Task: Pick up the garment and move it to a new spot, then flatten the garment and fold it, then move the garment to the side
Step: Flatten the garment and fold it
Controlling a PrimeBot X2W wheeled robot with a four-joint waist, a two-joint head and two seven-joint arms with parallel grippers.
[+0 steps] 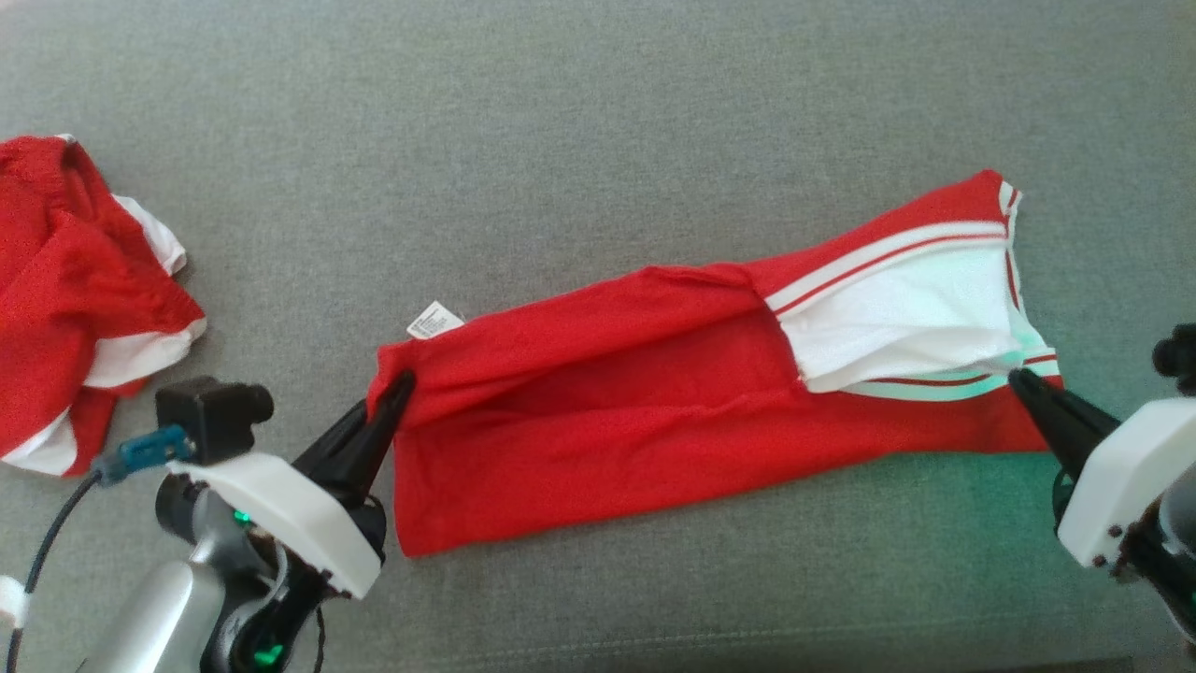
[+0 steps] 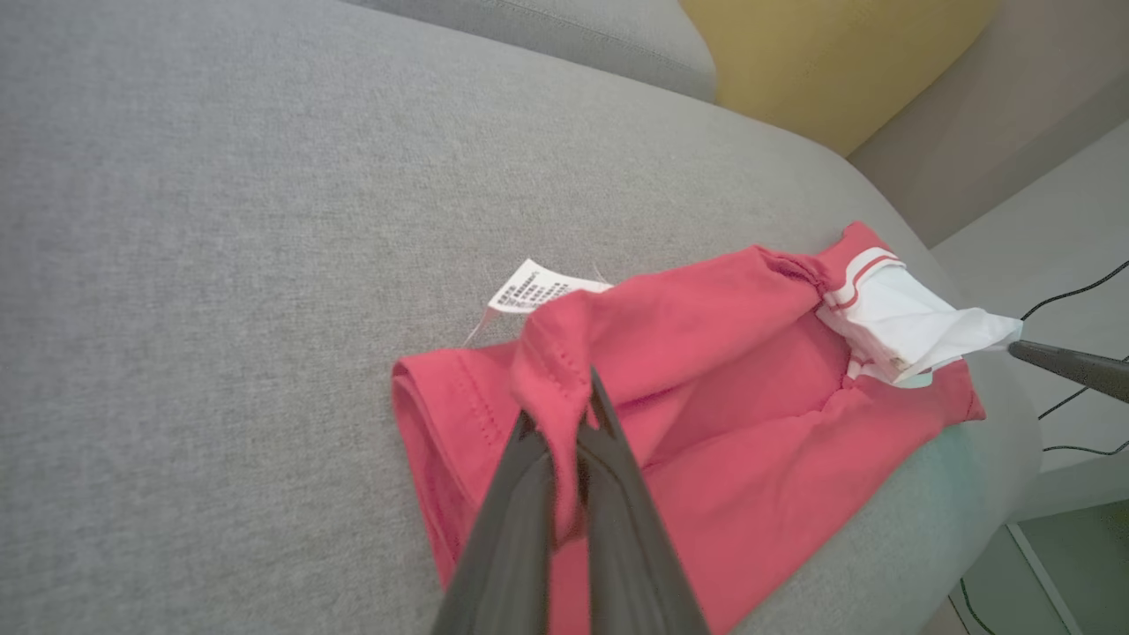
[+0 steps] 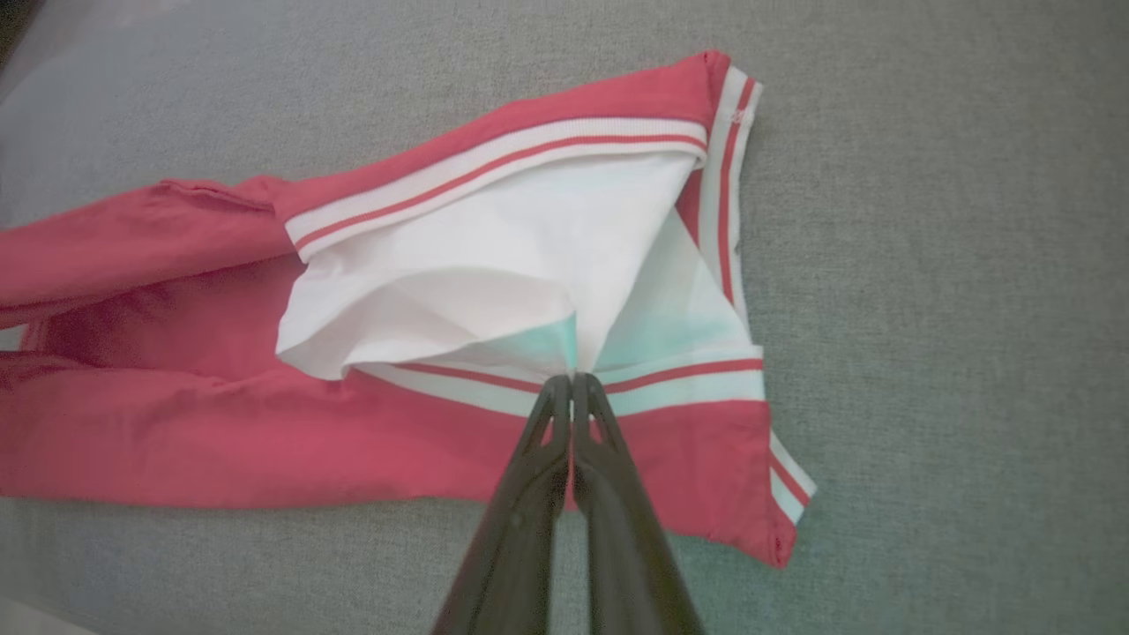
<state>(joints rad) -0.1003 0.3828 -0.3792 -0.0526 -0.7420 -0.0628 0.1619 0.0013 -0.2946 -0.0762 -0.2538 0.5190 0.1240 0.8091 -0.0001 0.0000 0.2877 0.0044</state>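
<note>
A red garment with white, red-striped trim lies stretched across the grey sofa cushion, partly folded lengthwise, a white care label poking out at its left end. My left gripper is shut on the garment's left red hem, lifting a pinch of cloth. At the other end my right gripper is shut on the white panel's edge, just above the striped band. In the left wrist view the right gripper's fingers hold the white cloth.
A second red and white garment lies crumpled at the cushion's far left. The left wrist view shows a yellow cushion behind the seat, and floor with a black cable past the cushion's rounded edge.
</note>
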